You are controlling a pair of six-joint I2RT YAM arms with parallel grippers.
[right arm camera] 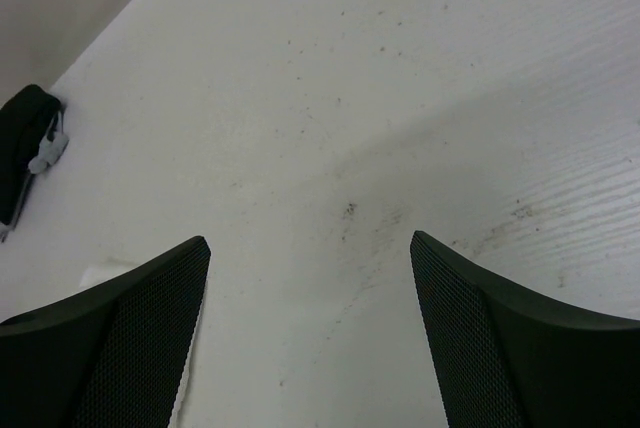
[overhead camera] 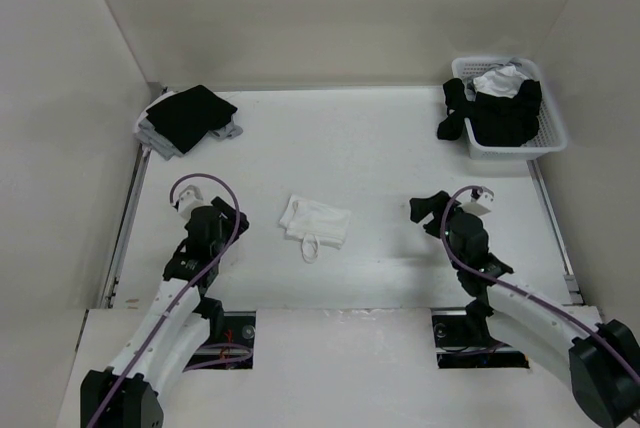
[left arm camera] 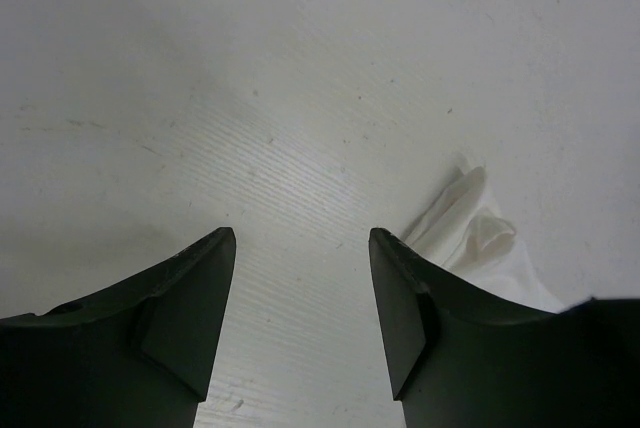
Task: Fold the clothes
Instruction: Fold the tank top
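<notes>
The clothes (overhead camera: 316,221), a white camisole, lie in a small folded bundle at the middle of the table, with one strap loop (overhead camera: 310,248) sticking out toward the near edge. My left gripper (overhead camera: 236,220) stands open just left of the bundle, nothing between its fingers. In the left wrist view the white fabric (left arm camera: 470,233) shows behind the right finger (left arm camera: 400,298), and the gripper (left arm camera: 300,248) is over bare table. My right gripper (overhead camera: 420,214) is open to the right of the bundle and apart from it. The right wrist view shows that gripper (right arm camera: 310,248) empty over bare table.
A black folded garment on grey cloth (overhead camera: 190,118) lies at the back left, and shows as a dark shape (right arm camera: 25,143) in the right wrist view. A white basket (overhead camera: 555,133) at the back right holds dark and white clothes, some hanging over its left rim. Walls enclose the table.
</notes>
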